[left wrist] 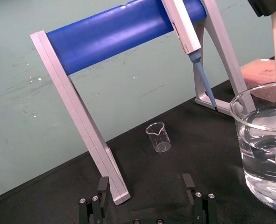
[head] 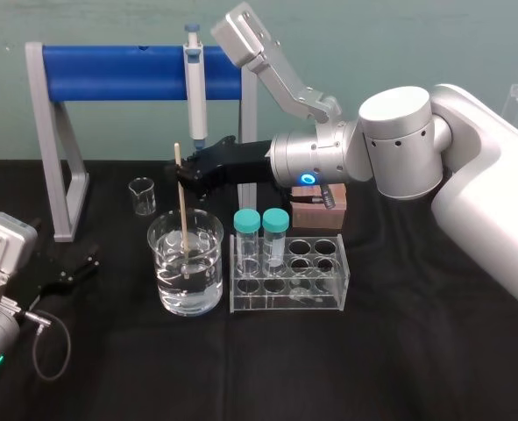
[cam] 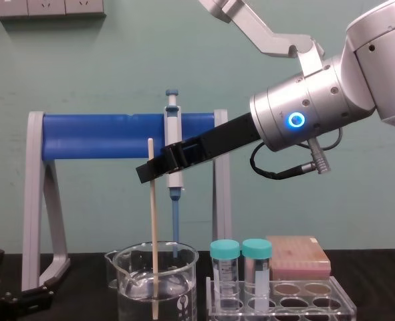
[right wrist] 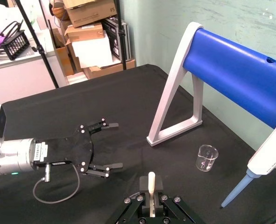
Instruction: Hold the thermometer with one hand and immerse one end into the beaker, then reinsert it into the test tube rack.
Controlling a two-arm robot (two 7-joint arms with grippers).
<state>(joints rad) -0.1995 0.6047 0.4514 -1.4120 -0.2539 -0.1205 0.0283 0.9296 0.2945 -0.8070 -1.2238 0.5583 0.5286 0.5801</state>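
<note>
Right gripper point(head: 182, 174) clamps thermometer point(head: 183, 215) dipped in beaker point(head: 208, 265).

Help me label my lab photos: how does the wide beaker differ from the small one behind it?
The wide beaker is broader and taller; the small beaker is narrow and short. The wide beaker holds clear liquid and the thermometer, gripped by the right gripper; the small beaker looks empty. Both are clear glass, spouted, upright on the black cloth.
</note>
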